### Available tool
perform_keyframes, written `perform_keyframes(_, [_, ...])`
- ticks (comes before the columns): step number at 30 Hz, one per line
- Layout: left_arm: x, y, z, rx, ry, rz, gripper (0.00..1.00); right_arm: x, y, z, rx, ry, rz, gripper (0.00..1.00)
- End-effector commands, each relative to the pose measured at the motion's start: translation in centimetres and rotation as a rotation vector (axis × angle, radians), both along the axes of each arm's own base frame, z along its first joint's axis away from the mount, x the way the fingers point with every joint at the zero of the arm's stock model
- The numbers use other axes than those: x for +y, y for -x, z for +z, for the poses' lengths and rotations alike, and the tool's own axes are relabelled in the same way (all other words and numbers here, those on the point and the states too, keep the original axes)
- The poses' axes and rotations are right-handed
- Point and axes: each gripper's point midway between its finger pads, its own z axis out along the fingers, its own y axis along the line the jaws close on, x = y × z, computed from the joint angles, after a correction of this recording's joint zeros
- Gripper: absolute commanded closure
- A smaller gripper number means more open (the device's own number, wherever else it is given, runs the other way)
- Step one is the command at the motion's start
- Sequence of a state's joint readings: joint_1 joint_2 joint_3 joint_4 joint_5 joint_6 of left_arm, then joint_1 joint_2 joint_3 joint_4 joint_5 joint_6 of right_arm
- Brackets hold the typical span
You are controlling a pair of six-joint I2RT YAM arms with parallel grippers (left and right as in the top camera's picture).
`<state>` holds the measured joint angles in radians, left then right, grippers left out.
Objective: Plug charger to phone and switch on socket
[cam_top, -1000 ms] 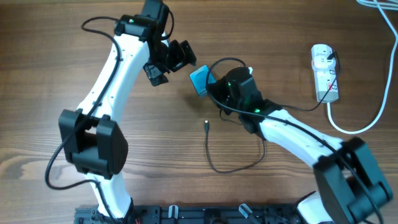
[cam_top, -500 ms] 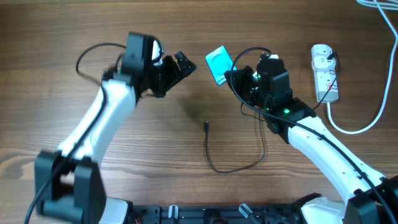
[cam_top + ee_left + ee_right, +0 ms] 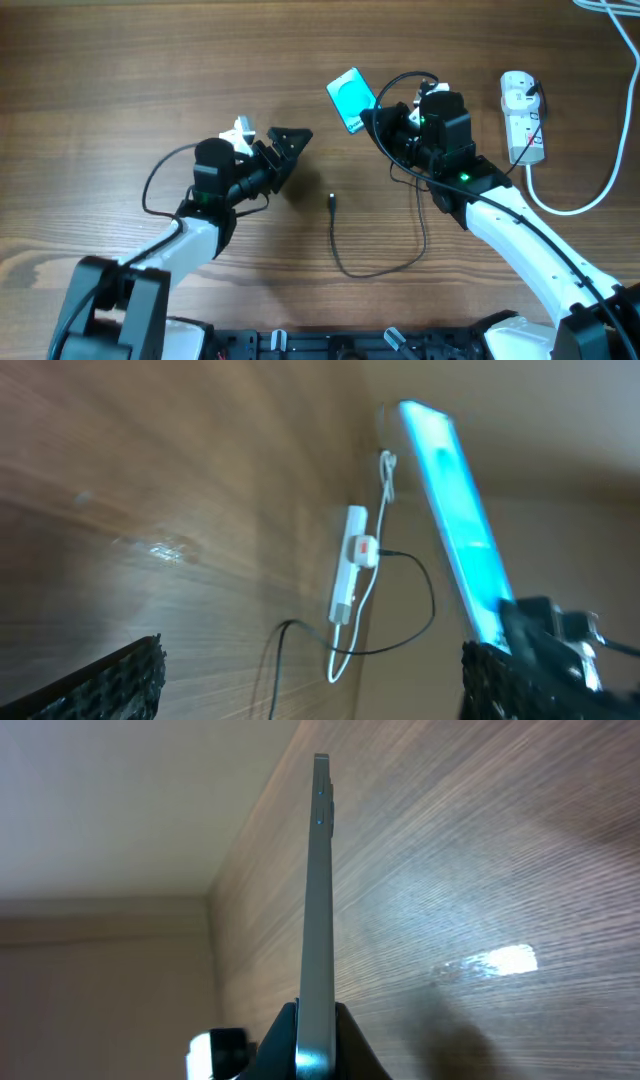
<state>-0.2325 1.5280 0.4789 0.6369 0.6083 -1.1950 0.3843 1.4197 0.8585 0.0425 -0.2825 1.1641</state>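
Your right fingers (image 3: 371,119) clamp the one teal-screened rectangular smartphone (image 3: 350,100) above the wooden counter (image 3: 100,80); left fingers (image 3: 290,138) gape wide, empty. One thin black charger cable (image 3: 345,262) lies loose nearby, one white power strip (image 3: 522,118) far right

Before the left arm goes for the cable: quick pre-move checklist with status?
1. Grip: right gripper shut on phone: ok.
2. Free arm: left gripper open, empty: ok.
3. Target: charger connector lies on the table, touched by neither gripper: ok.
4. Mating: connector in phone: not ok, not yet plugged.
5. Power: socket switched on: cannot tell.
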Motion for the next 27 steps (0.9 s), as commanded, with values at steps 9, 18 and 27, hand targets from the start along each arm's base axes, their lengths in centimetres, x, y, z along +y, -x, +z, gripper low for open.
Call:
perform_keyframes(9, [-0.6, -1.5, 1.3, -0.026, 0.146, 0.034, 0.0, 1.5, 0.5, 1.9, -0.115, -0.064, 0.105, 0.96])
perform_keyframes(18, [-0.8, -2.7, 3.1, -0.065, 0.203, 0.129, 0.0, 4.1, 0.9, 1.0, -0.123, -0.132, 0.202, 0.96])
perform_keyframes(27, [-0.2, -3.4, 3.7, -0.103, 0.206, 0.177, 0.0, 7.0, 1.8, -0.6, -0.092, -0.158, 0.271, 0.96])
